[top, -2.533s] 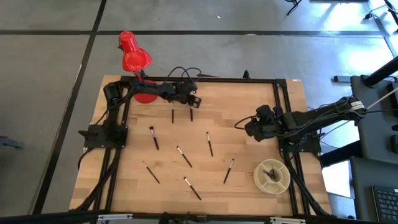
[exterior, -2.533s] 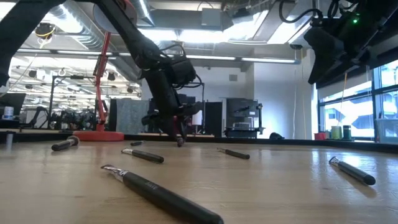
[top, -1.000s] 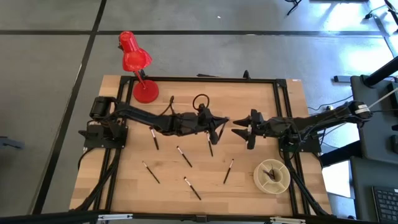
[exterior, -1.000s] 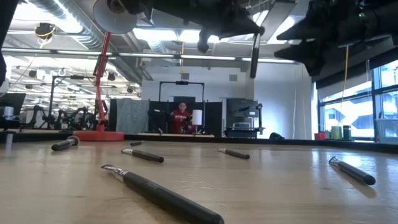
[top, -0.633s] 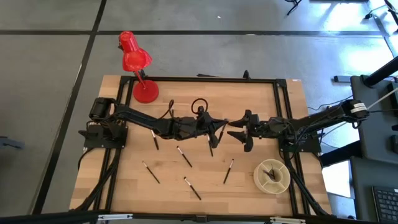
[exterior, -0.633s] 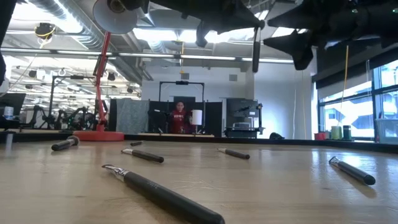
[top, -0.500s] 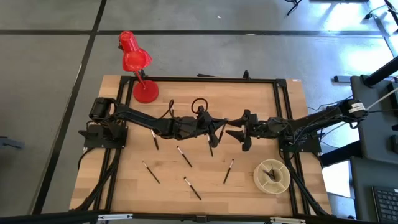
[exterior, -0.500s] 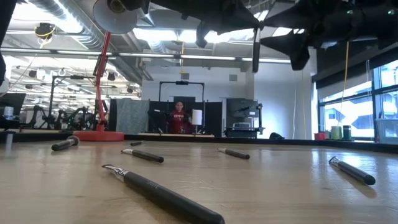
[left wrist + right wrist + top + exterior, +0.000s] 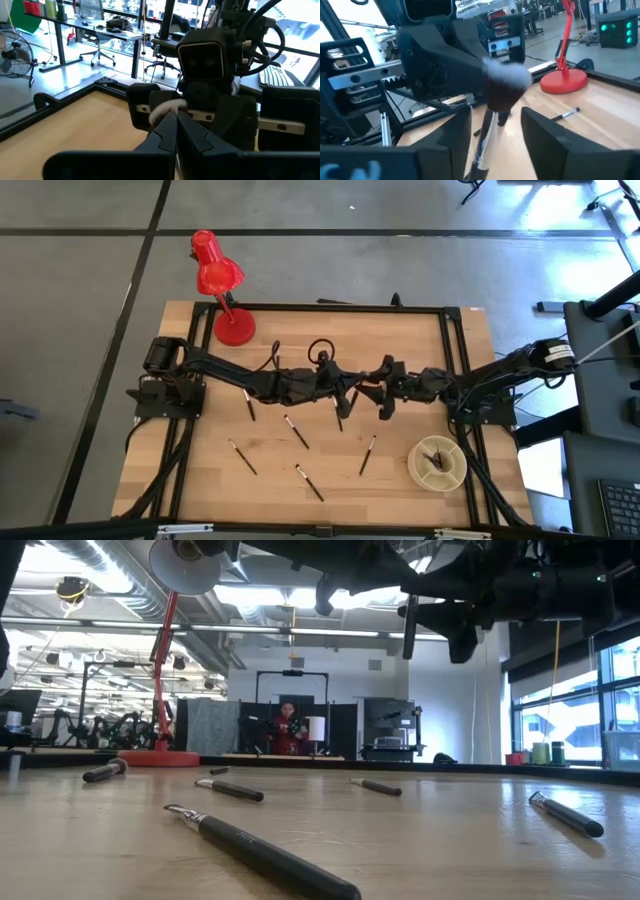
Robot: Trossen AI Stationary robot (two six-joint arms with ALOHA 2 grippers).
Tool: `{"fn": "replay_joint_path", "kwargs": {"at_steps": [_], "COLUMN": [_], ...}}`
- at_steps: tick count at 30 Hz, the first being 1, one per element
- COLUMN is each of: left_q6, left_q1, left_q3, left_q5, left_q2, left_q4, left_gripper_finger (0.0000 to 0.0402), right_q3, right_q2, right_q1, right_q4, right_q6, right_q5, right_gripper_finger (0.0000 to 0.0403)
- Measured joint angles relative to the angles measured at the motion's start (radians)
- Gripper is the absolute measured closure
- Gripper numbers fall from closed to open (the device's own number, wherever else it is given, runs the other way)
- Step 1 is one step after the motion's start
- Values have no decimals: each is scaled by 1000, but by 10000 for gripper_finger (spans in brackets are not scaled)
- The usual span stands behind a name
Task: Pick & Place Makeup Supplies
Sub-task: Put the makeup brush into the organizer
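My left gripper (image 9: 350,392) is shut on a makeup brush (image 9: 408,628), high above the middle of the table. The brush has a fluffy pale head (image 9: 508,75) and a dark handle (image 9: 481,145). My right gripper (image 9: 378,396) is open and level, facing the left gripper. Its fingers (image 9: 454,135) stand on either side of the brush handle; I cannot tell whether they touch it. Several more brushes lie flat on the wood, among them one (image 9: 296,432) in the middle and one (image 9: 309,482) near the front. My left gripper pinches the brush between its two shut fingers (image 9: 176,131), close to the bristle end (image 9: 164,108), which pokes out past the fingertips. The fingers reach level from the table's left. The brush hangs down below them (image 9: 408,640), lifted clear of the table.
A pale round bowl (image 9: 452,476) with brushes in it stands at the front right. A red desk lamp (image 9: 218,275) stands at the far left corner. Black frame rails (image 9: 330,308) run along the table's edges. A person (image 9: 289,730) shows in the room behind.
My right gripper has gone toward the table's left, up to the left gripper. It stays open, and its fingers now flank the held brush. My left gripper has lifted the brush high and brought it over the middle of the table.
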Motion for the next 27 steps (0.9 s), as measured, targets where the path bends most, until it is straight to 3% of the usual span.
{"fn": "replay_joint_path", "kwargs": {"at_steps": [7,13,16,20,27], "left_q6": [14,21,50,79,95], "left_q1": [-2,-2,-6,-17,-36], "left_q3": [0,0,-1,-1,-1], "left_q5": [4,44,76,82,71], "left_q2": [0,2,-8,-41,-58], "left_q4": [-15,-52,-105,-209,-379], "left_gripper_finger": [397,392,377,350,306], "right_q3": [0,1,39,173,420], "right_q2": [6,-80,-207,-361,-419], "right_q1": [-5,-5,8,82,352], "right_q4": [-8,-155,-386,-870,-1538], "right_q6": [5,33,25,23,311], "right_q5": [2,-22,-16,103,275], "right_gripper_finger": [351,354,354,354,350]}}
